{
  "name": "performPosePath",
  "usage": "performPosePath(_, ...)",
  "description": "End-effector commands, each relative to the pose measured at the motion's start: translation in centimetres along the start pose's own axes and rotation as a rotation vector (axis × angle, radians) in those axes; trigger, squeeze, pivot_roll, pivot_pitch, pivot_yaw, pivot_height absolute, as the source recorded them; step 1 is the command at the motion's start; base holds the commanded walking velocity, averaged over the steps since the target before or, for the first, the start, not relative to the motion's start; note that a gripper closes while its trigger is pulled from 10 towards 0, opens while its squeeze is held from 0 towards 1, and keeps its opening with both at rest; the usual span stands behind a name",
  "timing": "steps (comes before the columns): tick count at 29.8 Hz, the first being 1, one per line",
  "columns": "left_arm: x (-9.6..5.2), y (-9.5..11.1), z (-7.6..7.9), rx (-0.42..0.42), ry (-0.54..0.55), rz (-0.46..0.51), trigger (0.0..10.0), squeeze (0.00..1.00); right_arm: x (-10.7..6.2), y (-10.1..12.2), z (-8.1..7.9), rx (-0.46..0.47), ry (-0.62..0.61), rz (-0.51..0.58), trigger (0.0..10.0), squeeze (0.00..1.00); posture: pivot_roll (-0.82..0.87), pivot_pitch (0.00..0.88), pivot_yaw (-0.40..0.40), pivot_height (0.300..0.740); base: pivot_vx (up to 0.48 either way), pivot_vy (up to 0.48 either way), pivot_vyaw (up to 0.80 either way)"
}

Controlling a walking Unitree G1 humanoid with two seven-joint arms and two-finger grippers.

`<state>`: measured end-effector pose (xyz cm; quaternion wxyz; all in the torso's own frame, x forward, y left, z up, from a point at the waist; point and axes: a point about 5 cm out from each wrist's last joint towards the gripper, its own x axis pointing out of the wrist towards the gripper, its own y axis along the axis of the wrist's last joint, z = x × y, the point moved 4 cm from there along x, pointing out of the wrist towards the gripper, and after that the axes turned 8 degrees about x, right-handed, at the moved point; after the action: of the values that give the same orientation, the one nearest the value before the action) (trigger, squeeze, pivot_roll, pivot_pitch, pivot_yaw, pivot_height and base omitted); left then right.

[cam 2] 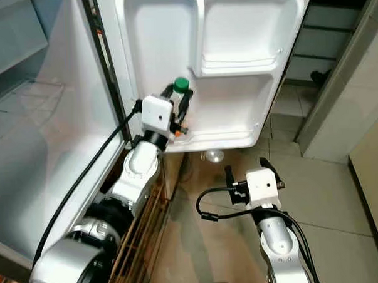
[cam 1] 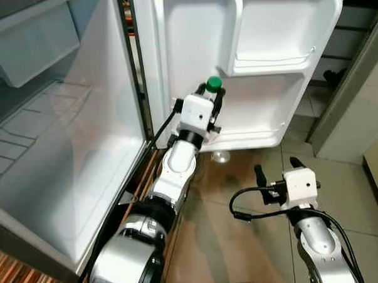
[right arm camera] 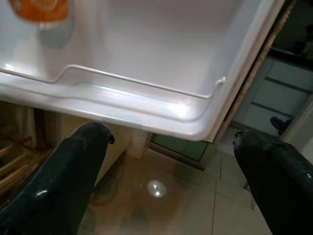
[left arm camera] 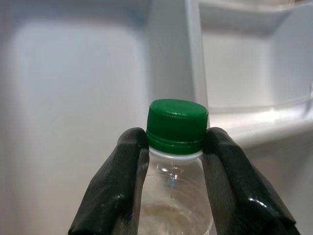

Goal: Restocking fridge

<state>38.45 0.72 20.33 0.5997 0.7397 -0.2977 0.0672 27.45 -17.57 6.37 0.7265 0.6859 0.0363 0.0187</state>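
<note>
The fridge door (cam 1: 254, 63) stands swung open, its white inner shelves facing the robot. The left gripper (cam 1: 211, 98) is raised to the lower door shelf (cam 1: 251, 134), its jaws clenched on a clear bottle (left arm camera: 173, 191) just under the green cap (left arm camera: 177, 125) (the left wrist view shows the two black fingers (left arm camera: 115, 186) pressing the neck from either side). The bottle is upright, held inside the door's lower compartment near its hinge side. The right gripper (cam 1: 279, 170) hangs lower, over the tiled floor (cam 1: 243, 239) and below the door's bottom edge, jaws spread wide and released. The open fridge cabinet (cam 1: 58, 153), with its pale shelves, is to the robot's left.
</note>
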Motion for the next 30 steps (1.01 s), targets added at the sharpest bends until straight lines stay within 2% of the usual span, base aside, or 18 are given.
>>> performPosePath(1, 0.6, 0.8, 0.2, 0.003, 0.004, 0.033, 10.0, 0.00, -0.1, 0.4, -0.3, -0.006, 0.011, 0.008, 10.0, 0.00, -0.36, 0.000, 0.028, 0.740, 0.000, 0.000, 0.00)
performPosePath(4, 0.3, -0.2, 0.7, 0.069, -0.019, -0.003, 10.0, 0.00, -0.6, 0.3, -0.3, -0.010, 0.018, -0.005, 10.0, 0.00, -0.38, 0.000, 0.030, 0.740, 0.000, 0.000, 0.00)
performPosePath(7, -0.9, -2.3, 1.5, 0.123, -0.047, -0.095, 10.0, 0.00, -1.1, 0.4, 0.0, -0.025, 0.022, -0.016, 10.0, 0.00, -0.41, 0.000, 0.024, 0.740, 0.000, 0.000, 0.00)
performPosePath(9, -1.3, -3.0, 1.8, 0.135, -0.055, -0.126, 10.0, 0.00, -1.2, 0.5, 0.1, -0.027, 0.021, -0.018, 10.0, 0.00, -0.41, 0.000, 0.017, 0.740, 0.000, 0.000, 0.00)
performPosePath(14, -2.4, -4.7, 1.5, 0.194, -0.039, -0.206, 10.0, 0.00, -1.3, 0.9, 0.3, -0.049, 0.040, -0.019, 10.0, 0.00, -0.42, 0.000, 0.005, 0.740, 0.000, 0.000, 0.00)
performPosePath(15, -2.5, -5.1, 1.2, 0.207, -0.020, -0.225, 10.0, 0.00, -1.2, 0.9, 0.4, -0.054, 0.042, -0.019, 10.0, 0.00, -0.42, 0.000, 0.006, 0.740, 0.000, 0.000, 0.00)
performPosePath(16, -2.6, -5.6, 0.2, 0.216, 0.027, -0.263, 10.0, 0.00, -1.0, 0.8, 0.5, -0.055, 0.037, -0.021, 10.0, 0.00, -0.41, 0.000, 0.002, 0.740, 0.000, 0.000, 0.00)
performPosePath(17, -2.6, -5.6, 0.2, 0.216, 0.027, -0.263, 10.0, 0.00, -1.0, 0.8, 0.5, -0.055, 0.037, -0.021, 10.0, 0.00, -0.41, 0.000, 0.002, 0.740, 0.000, 0.000, 0.00)
performPosePath(19, -2.7, -6.1, -0.9, 0.208, 0.070, -0.299, 10.0, 0.00, -0.7, 0.8, 0.5, -0.051, 0.033, -0.021, 10.0, 0.00, -0.40, 0.000, -0.003, 0.740, 0.000, 0.000, 0.00)
performPosePath(23, -2.9, -7.1, -3.3, 0.162, 0.167, -0.377, 10.0, 0.00, -0.1, 1.0, -0.4, -0.045, 0.067, -0.018, 10.0, 0.00, -0.37, 0.000, -0.024, 0.740, 0.000, 0.000, 0.00)
performPosePath(26, -3.0, -7.4, -4.3, 0.131, 0.209, -0.409, 10.0, 0.00, 0.2, 0.8, -0.5, -0.044, 0.077, -0.022, 10.0, 0.00, -0.35, 0.000, -0.032, 0.740, 0.000, 0.000, 0.00)
performPosePath(27, -3.0, -7.7, -4.8, 0.088, 0.239, -0.432, 10.0, 0.52, 0.5, 0.8, -0.5, -0.043, 0.079, -0.023, 10.0, 0.00, -0.34, 0.000, -0.037, 0.740, 0.000, 0.000, 0.00)
performPosePath(28, -3.1, -7.9, -5.3, 0.063, 0.267, -0.453, 10.0, 1.00, 0.7, 0.7, -0.5, -0.042, 0.081, -0.025, 10.0, 0.00, -0.33, 0.000, -0.041, 0.740, 0.000, 0.000, 0.00)
performPosePath(30, -3.0, -7.8, -6.0, 0.041, 0.297, -0.454, 10.0, 1.00, 1.0, 0.7, -0.6, -0.040, 0.085, -0.025, 10.0, 0.00, -0.32, 0.000, -0.044, 0.740, 0.000, 0.000, 0.00)
